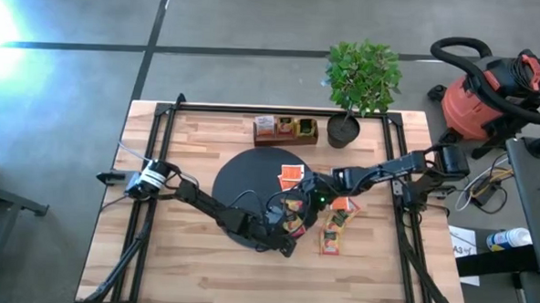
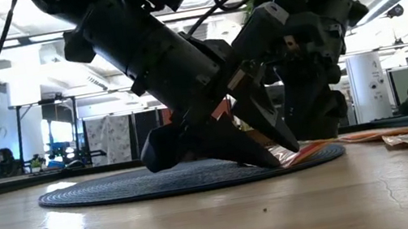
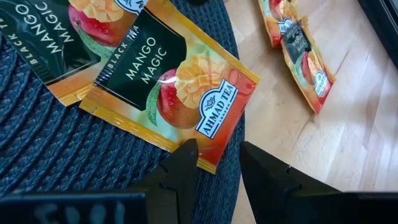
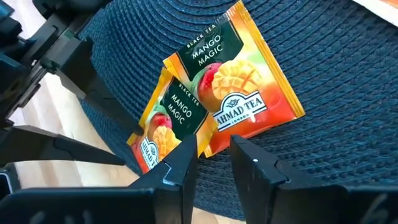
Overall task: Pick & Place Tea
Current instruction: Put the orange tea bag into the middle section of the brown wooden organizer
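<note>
Both tools meet low over the right edge of the round black mat (image 1: 250,183), very near each other; the left tool (image 3: 219,163) stands with its fingers apart, holding nothing, at the corner of an orange tea sachet (image 3: 180,93) that lies on the mat edge; the right tool (image 4: 212,157) has the edge of one of 2 overlapping sachets (image 4: 239,99) on the mat between its fingers. Two more overlapping sachets lie on the mat; more sachets (image 1: 335,227) are spread on the table (image 1: 201,267) beside the mat. A wooden box (image 1: 286,129) with sachets and a potted plant (image 1: 360,82) stand at the far edge; a red vacuum cleaner (image 1: 491,97) is on the floor.
</note>
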`<state>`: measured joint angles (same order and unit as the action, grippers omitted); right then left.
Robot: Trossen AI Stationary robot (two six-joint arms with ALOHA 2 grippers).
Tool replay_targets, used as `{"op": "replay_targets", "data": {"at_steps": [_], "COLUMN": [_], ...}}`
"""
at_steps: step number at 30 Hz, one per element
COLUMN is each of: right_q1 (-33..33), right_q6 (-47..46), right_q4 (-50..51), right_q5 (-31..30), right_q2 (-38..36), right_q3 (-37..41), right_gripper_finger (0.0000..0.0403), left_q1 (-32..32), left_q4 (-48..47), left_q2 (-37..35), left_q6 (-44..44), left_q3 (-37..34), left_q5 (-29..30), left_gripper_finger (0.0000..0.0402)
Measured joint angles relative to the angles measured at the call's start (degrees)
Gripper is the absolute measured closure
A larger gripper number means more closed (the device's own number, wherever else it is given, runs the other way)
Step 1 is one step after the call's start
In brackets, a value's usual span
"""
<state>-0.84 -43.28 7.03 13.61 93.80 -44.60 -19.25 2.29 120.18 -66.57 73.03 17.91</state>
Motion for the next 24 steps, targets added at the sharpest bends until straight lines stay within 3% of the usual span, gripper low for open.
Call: {"op": "replay_targets", "data": {"at_steps": [16,24], "right_q1": [0.63,0.63], "right_q6": [0.06,-0.04], "right_q4": [-3.53,-3.09], "right_q5": [-0.04,-2.11], "right_q2": [0.2,0.2], "right_q3": [0.05,1.31], "right_gripper_finger": [0.025,0.0244], "left_q1": [0.39,1.18], "left_q4": [-0.11,0.52], "left_q2": [0.09,0.17], "left_q6": [0.5,1.19], "left_q3": [-0.16,-0.2], "left_q5": [1.27,1.68], "left_gripper_finger": [0.0275,0.0275]}}
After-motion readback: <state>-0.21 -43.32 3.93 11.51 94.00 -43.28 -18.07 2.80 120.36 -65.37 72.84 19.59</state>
